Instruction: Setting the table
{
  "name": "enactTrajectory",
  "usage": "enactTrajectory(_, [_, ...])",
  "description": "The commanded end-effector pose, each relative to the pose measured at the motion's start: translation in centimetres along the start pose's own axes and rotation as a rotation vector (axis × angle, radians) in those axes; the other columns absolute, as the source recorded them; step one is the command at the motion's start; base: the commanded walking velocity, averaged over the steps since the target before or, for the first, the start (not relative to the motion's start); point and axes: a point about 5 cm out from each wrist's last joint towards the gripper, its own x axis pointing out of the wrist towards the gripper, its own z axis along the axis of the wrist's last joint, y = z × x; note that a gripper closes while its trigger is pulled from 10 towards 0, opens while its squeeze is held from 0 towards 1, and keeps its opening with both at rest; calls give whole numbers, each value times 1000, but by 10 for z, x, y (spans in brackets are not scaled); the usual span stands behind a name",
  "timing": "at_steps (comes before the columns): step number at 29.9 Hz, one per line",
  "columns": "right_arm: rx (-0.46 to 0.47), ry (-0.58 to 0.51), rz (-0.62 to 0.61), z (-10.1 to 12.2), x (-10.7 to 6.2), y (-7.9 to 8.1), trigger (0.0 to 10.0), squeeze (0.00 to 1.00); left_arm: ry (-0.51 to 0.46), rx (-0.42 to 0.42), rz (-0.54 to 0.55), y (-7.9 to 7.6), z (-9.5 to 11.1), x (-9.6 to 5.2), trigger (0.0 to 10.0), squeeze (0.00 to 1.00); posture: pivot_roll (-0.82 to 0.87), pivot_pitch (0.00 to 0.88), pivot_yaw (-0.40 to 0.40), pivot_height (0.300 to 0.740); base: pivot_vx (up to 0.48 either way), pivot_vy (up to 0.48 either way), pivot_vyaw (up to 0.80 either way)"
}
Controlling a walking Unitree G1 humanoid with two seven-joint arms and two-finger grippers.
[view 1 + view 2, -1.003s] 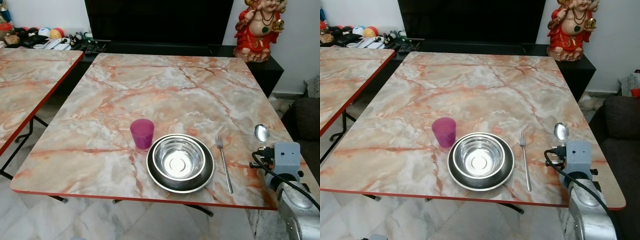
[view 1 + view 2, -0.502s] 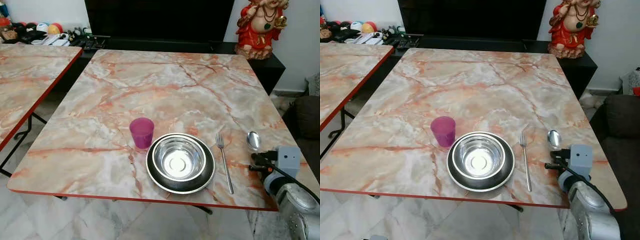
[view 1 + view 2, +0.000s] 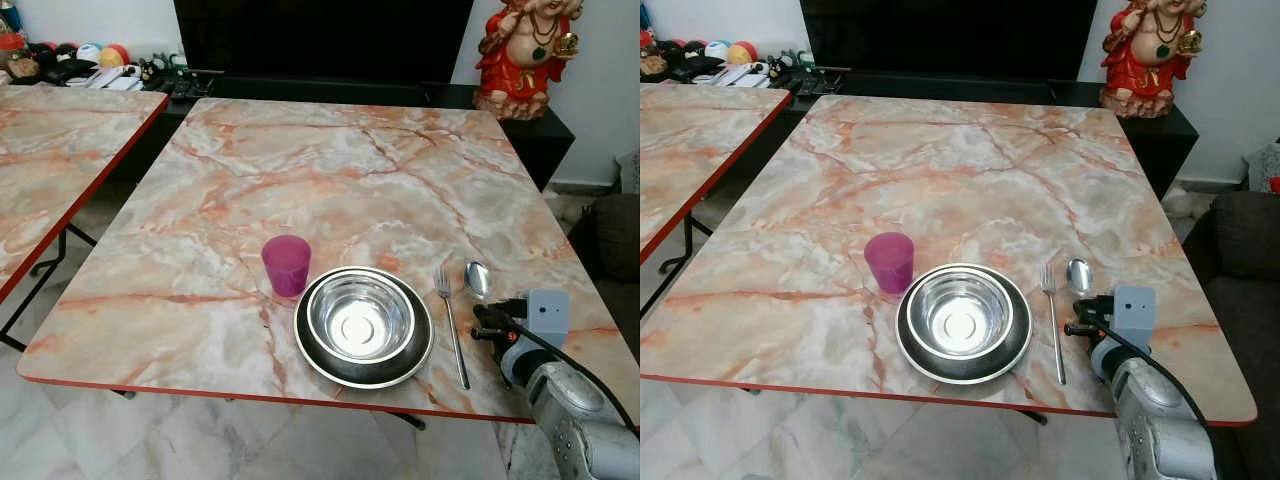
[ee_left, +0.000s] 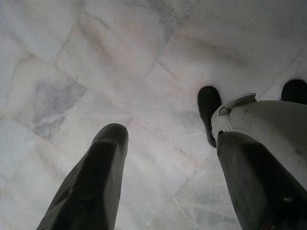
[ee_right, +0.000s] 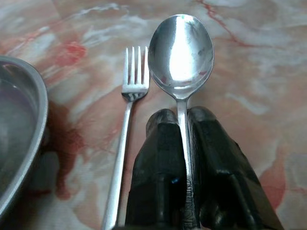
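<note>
A marble-patterned table (image 3: 330,180) holds a steel bowl (image 3: 362,318) beside a fork (image 3: 449,320). The right gripper (image 5: 182,143) reaches in low, fingers clamped on a spoon (image 5: 181,52) just beside the fork. The left gripper (image 4: 163,177) hangs spread above floor tiles.

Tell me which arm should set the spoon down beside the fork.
Right. The right gripper is shut on the spoon, holding it just beside the fork on the table. The left gripper hangs open above the floor.
</note>
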Motion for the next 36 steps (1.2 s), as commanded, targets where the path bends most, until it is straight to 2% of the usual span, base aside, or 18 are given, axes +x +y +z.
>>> enactTrajectory(1, [-8,-4,-18,2,2,-1,10000,0,35,-2,-4,-2,-11,-2,10000,0,-59,120,-20,740,0,0,0])
enactTrajectory(6, [-2,1,-44,1,3,-3,10000,0,32,1,-6,-2,-9,-1,10000,0,-59,120,-20,740,0,0,0])
enactTrajectory(18, [10,31,-32,-3,6,7,10000,0,40,2,-8,-1,-11,-2,10000,0,-53,137,-18,740,0,0,0])
enactTrajectory(36, [25,66,-55,-11,8,8,10000,0,29,3,-12,-2,-9,-1,10000,0,-46,141,-16,740,0,0,0])
